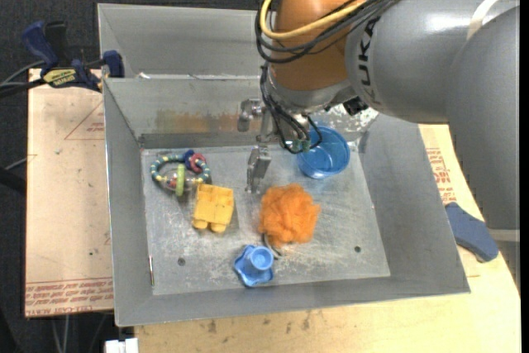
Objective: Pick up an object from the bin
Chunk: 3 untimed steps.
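Grey metal bin (124, 178): loose items, well spread.
Fingers (258, 171): spread apart, empty, low over bare floor.
Nearest candidates: orange fluffy ball (289, 213), yellow plastic block (214, 207), either side; neither grasped yet.

Orange fluff (289, 213), yellow block (214, 207), blue bowl (324, 155)

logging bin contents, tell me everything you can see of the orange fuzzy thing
The orange fuzzy thing looks like a soft, fibrous tuft, roundish with ragged edges. It lies on the bin floor right of centre, below the blue bowl. The small blue cup sits at its lower left; whether they touch is unclear.
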{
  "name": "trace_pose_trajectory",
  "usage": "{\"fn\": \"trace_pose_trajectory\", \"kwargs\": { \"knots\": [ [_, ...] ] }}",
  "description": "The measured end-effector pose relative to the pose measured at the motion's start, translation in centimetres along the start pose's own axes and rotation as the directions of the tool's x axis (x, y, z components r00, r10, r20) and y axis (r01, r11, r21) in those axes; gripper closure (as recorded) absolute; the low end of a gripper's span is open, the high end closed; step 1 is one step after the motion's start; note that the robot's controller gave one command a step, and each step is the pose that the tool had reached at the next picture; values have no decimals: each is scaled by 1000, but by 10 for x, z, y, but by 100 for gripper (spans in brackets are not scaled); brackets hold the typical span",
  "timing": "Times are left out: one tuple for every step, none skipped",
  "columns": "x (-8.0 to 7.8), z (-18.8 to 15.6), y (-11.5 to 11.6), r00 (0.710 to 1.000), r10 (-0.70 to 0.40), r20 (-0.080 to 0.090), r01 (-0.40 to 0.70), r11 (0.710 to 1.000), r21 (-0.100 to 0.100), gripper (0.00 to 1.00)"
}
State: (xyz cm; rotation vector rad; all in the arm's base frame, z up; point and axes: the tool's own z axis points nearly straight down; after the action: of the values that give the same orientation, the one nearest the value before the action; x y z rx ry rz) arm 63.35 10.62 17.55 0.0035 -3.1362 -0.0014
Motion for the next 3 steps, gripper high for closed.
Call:
{"fn": "trace_pose_trajectory", "kwargs": {
  "knots": [
    [-2,-4,0,1000,2,7,-2,1000,-1,0],
    [7,34,33,999,-45,16,45,999,1,0],
    [1,76,42,973,-229,7,229,973,-3,0]
  ]
}}
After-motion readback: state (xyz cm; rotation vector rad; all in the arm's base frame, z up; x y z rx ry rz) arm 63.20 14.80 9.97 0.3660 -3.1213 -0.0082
